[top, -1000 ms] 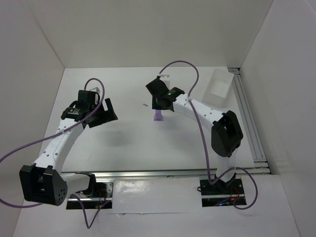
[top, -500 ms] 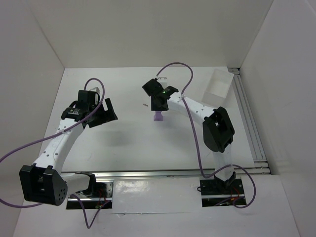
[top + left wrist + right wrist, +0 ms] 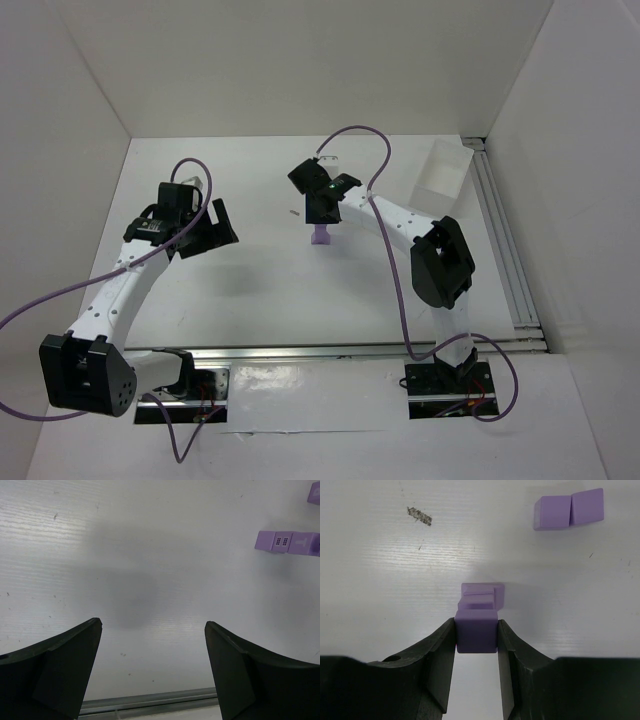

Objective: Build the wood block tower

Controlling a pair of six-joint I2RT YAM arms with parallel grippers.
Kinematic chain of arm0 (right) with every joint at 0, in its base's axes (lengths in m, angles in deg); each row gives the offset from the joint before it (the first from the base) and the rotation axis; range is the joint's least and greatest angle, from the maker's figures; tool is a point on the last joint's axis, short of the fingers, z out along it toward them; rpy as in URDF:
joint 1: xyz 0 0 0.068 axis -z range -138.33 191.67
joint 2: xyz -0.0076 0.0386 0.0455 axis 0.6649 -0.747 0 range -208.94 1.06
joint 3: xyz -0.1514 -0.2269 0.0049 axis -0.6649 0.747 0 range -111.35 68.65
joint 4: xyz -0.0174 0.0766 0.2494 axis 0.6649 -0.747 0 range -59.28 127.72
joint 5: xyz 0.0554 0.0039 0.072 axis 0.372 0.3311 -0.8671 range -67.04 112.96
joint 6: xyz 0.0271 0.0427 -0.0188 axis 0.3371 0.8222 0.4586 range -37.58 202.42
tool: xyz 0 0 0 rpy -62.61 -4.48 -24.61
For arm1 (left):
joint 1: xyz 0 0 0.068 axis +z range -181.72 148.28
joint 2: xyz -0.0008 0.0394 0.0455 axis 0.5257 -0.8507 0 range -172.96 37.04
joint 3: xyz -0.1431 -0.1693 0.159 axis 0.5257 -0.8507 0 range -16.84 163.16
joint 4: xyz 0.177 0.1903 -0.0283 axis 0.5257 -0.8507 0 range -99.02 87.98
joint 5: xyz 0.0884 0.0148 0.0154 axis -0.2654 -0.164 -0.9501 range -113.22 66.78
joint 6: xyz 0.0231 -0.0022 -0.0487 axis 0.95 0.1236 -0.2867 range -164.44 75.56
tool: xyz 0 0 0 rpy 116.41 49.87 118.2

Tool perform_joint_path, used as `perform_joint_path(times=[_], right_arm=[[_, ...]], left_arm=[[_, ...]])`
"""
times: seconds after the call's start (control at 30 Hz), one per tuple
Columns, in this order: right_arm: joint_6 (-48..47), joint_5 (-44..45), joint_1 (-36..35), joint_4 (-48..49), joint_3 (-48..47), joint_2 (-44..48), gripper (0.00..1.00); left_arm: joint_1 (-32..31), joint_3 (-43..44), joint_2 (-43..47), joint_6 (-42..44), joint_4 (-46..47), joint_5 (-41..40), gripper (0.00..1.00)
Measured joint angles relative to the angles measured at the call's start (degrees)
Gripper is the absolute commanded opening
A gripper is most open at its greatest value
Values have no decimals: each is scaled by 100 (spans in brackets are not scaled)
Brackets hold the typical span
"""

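left gripper (image 3: 152,625): jaws wide apart, hovering above the table (image 3: 150,555)
right gripper (image 3: 476,625): clamped on one lilac cube (image 3: 476,632)
tower (image 3: 482,595): mid-table, directly under the lilac cube
loose cubes (image 3: 568,511): two, touching side by side, beyond the tower

Left arm (image 3: 110,295), right arm (image 3: 400,218): white links, black joint housings, 2 purple cables (image 3: 360,130). Left gripper (image 3: 152,624), right gripper (image 3: 476,625): black.

Block (image 3: 476,630) over tower (image 3: 481,596); 2 blocks (image 3: 552,512) touching, well apart
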Motion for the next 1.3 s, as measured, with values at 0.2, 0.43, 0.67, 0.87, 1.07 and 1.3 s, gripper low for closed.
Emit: perform_joint_path(times=[0.2,0.43,0.67,0.87,1.07,1.3], right_arm=[[0,-11,0,0,0,0,30],[0,-31,0,0,0,0,31],[0,-46,0,2,0,-20,31],[-7,-46,0,7,0,-22,32],[-7,-48,0,7,0,-55,33],[-9,-68,7,9,0,-133,37]], left_arm=[[0,0,0,0,0,0,97],[0,-74,0,2,13,0,97],[0,-74,0,4,15,0,97],[0,-74,0,2,15,0,97],[0,-74,-2,2,15,0,97],[0,-74,-2,4,15,0,97]])
